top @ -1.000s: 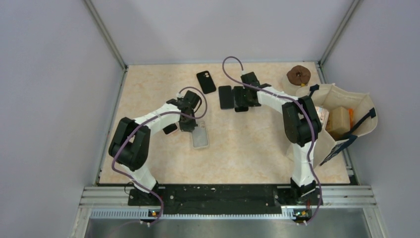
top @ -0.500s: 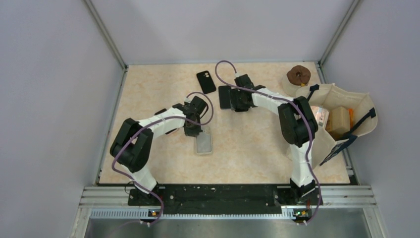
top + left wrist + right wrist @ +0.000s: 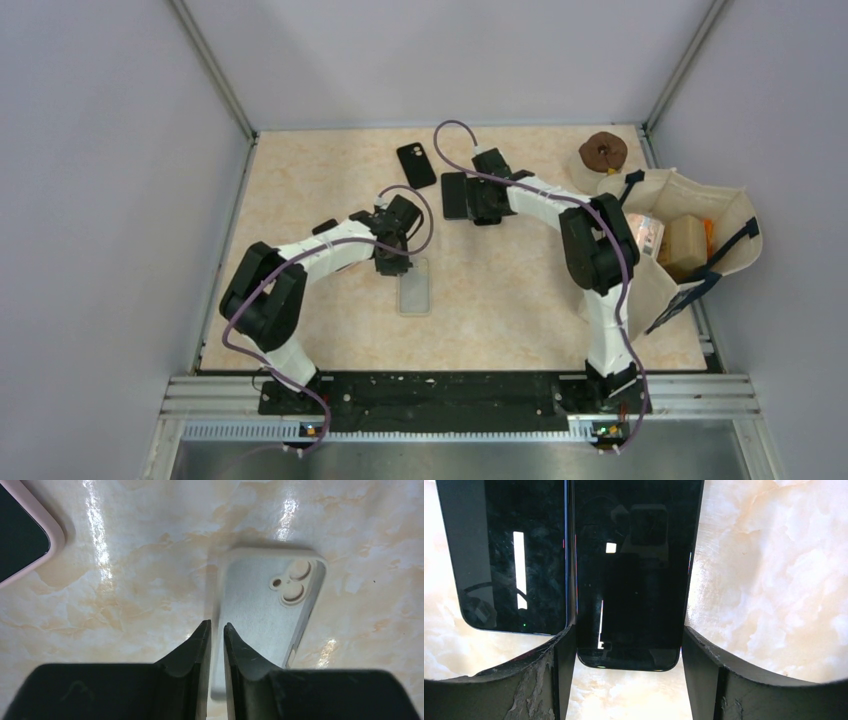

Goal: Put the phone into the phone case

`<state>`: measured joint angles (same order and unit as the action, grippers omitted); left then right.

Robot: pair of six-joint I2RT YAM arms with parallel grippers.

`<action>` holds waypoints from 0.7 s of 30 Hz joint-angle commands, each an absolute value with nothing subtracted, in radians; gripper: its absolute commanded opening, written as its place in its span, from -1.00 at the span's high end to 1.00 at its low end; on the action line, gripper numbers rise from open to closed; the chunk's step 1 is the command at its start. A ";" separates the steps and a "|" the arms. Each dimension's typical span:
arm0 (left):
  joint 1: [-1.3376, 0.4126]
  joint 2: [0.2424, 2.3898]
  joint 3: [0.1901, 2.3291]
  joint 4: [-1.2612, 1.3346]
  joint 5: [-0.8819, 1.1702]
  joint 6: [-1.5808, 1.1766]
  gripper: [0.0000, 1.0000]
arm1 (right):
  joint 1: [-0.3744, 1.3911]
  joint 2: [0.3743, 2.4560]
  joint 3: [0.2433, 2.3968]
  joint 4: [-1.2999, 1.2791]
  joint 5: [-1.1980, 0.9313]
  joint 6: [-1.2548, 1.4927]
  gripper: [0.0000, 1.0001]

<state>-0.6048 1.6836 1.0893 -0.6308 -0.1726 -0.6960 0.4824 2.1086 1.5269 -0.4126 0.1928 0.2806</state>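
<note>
The clear, whitish phone case [image 3: 415,288] lies open side up at the table's middle. In the left wrist view the case [image 3: 272,605] shows its camera holes at the far end. My left gripper [image 3: 393,252] [image 3: 215,627] is opening around the case's left side wall. Two black phones lie side by side, screens up, at the back middle. My right gripper [image 3: 478,200] [image 3: 629,640] straddles the right phone [image 3: 634,570], its fingers pressed against both long edges. The other phone [image 3: 454,195] [image 3: 509,555] lies just left of it.
A black phone or case [image 3: 416,165] with a camera cutout lies at the back. A pink-cased phone [image 3: 20,535] lies left of the clear case. A brown tape roll [image 3: 603,152] sits at the back right. A cream bag [image 3: 690,245] with items stands at the right edge.
My left gripper has dragged the clear case to the right and nearer. My right gripper has closed on the right black phone, beside the other one.
</note>
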 commanded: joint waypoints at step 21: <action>-0.603 1.742 1.207 -0.399 0.138 -0.896 0.26 | 0.530 1.641 0.843 -0.271 -0.194 0.531 0.13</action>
